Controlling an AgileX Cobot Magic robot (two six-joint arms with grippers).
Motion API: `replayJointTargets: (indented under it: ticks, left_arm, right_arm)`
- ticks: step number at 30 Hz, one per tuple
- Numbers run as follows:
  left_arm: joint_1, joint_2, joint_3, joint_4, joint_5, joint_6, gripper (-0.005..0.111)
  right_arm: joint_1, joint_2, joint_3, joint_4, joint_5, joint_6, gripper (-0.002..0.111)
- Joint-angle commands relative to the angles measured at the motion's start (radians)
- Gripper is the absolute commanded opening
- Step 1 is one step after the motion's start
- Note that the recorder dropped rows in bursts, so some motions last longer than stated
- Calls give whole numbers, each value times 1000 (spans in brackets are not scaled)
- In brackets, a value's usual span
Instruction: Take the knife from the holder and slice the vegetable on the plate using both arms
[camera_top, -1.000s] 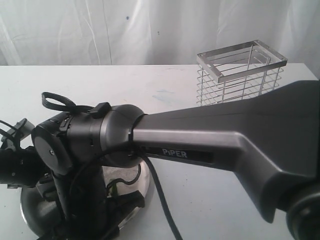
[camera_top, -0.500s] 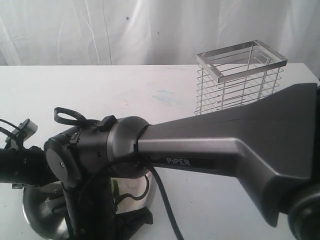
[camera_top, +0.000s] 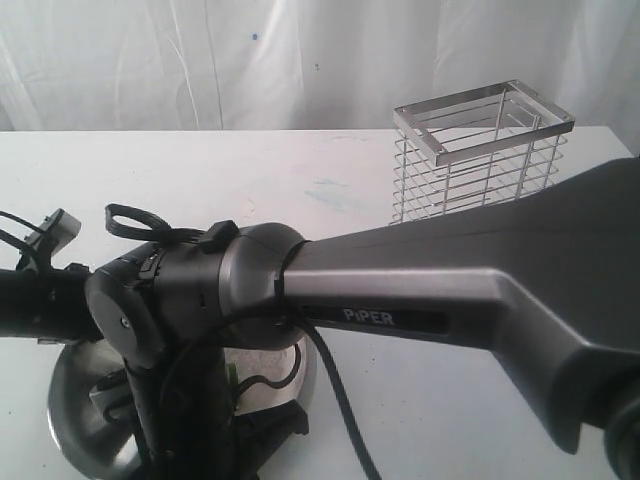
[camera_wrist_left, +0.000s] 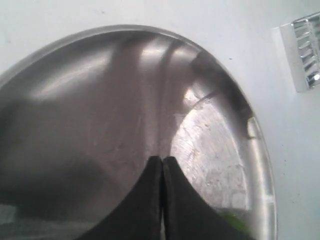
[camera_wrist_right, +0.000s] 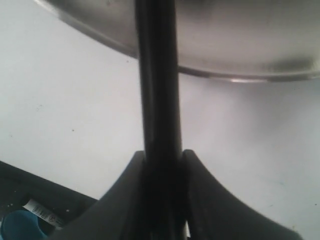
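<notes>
Motion since a second ago: I see the right arm (camera_top: 450, 290) wrist further right, uncovering more of the plate (camera_top: 75, 400) by the table's (camera_top: 300, 180) near-left corner. My right gripper (camera_wrist_right: 161, 155) grasps the knife (camera_wrist_right: 157, 75), which reaches across the plate's rim. My left gripper (camera_wrist_left: 162, 160) is clenched empty above the plate, with the vegetable (camera_wrist_left: 231, 219) just beside it. The holder (camera_top: 480, 150) is unmoved near the far-right corner.

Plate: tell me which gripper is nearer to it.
Left. The left gripper hangs shut over the plate, inside its rim; the right gripper is outside the rim, over the table, holding the knife pointed toward the plate.
</notes>
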Motion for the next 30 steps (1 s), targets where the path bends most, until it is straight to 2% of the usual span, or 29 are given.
replayJointTargets:
  ticks: [1, 8, 18, 25, 27, 30]
  left_arm:
    - [0, -52, 11, 66, 88, -44, 0]
    - [-2, -78, 101, 79, 59, -67, 0]
    - [-2, -78, 158, 82, 129, -67, 0]
    - [-4, -78, 200, 40, 70, -44, 0]
    - [-31, -78, 208, 18, 50, -4, 0]
    - [-137, -74, 213, 30, -68, -2, 0]
  right_arm:
    - [-6, -11, 4, -21, 4, -10, 0]
    - [-6, -11, 4, -21, 4, -10, 0]
    - [-6, -11, 4, -19, 4, -10, 0]
    - [-6, -11, 4, -19, 4, -8, 0]
    - [-6, -11, 4, -19, 4, -8, 0]
    - [-6, -11, 4, -16, 4, -8, 0]
